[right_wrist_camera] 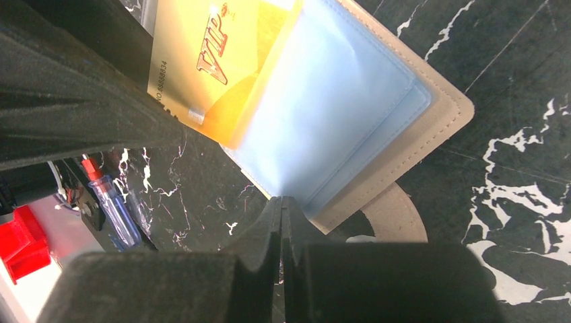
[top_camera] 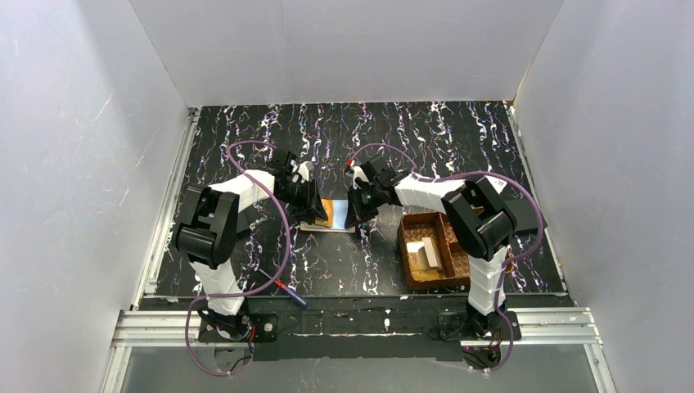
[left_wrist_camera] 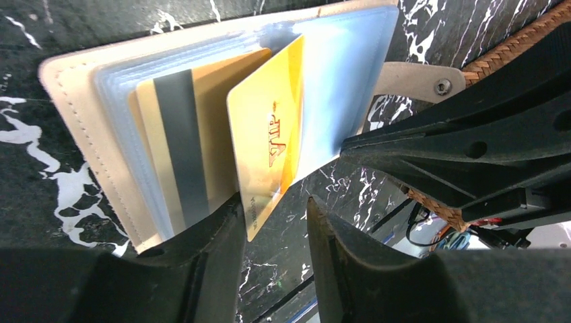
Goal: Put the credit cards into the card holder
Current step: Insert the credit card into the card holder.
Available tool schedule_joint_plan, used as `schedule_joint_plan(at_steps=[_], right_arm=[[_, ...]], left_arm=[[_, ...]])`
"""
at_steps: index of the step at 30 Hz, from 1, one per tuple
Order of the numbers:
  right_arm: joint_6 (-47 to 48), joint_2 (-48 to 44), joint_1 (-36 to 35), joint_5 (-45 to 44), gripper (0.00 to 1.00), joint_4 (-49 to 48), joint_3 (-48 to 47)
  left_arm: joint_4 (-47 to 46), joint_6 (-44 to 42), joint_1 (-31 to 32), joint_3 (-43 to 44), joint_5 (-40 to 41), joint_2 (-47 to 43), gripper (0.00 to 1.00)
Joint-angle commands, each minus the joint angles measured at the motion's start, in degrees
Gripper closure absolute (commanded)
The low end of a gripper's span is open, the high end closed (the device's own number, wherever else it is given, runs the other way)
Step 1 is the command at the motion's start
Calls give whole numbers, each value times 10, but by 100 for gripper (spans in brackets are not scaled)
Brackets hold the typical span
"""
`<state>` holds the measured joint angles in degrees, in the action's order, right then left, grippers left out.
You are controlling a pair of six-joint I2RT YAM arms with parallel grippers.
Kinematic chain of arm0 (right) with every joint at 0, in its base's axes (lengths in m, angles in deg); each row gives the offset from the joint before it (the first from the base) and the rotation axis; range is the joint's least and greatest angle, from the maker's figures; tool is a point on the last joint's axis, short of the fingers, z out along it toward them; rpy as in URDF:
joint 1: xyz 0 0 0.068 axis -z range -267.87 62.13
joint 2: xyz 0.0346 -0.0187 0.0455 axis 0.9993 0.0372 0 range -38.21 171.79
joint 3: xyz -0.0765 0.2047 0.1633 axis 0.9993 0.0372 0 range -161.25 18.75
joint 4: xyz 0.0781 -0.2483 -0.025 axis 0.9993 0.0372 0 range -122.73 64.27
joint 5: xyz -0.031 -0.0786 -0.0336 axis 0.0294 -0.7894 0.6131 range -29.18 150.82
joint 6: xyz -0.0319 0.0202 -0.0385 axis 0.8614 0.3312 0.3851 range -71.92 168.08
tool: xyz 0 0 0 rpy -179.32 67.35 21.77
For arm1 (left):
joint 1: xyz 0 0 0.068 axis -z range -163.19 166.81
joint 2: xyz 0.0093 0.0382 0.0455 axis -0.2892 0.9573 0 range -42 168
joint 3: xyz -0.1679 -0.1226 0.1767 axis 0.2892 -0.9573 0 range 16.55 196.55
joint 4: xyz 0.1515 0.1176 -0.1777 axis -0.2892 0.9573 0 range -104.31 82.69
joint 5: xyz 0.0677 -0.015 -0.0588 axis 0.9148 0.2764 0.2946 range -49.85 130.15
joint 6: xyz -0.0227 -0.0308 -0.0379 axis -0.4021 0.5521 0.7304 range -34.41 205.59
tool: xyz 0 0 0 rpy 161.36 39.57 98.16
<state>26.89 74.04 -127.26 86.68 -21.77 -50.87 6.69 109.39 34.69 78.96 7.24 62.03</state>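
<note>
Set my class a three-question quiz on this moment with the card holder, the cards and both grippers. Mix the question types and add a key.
1. True or false: the card holder lies closed.
2. The gold VIP card is: A) lying flat, clear of the holder; B) partly inside a clear sleeve; C) wholly hidden.
3. Fill in: the left gripper has its jaws apart around the card's lower edge, while the right gripper is ____.
Key: 1 false; 2 B; 3 shut.

Robot lab booth: white walls [top_camera: 74, 164], aluminium base rail [top_camera: 556, 321] (black marbled tabletop [top_camera: 442, 139]).
</note>
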Motion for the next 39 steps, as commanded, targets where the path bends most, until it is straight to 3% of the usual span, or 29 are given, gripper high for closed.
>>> schedule_joint_plan(at_steps=[1,15,29,39], right_arm=[[18,14,-1,-19,94,17,-6],[25,17,-2,-23,94,24,-12],[35,25,-1,-27,95,33,-19],[26,27,-2,-22,95,25,-20]], left_arm=[[-1,-1,-6,6,16,-5,69],[30,-25,-7,19,-24,28,100],[12,-4,-37,30,-130,85,100],[-62,47,-29,21,-177,105,100]])
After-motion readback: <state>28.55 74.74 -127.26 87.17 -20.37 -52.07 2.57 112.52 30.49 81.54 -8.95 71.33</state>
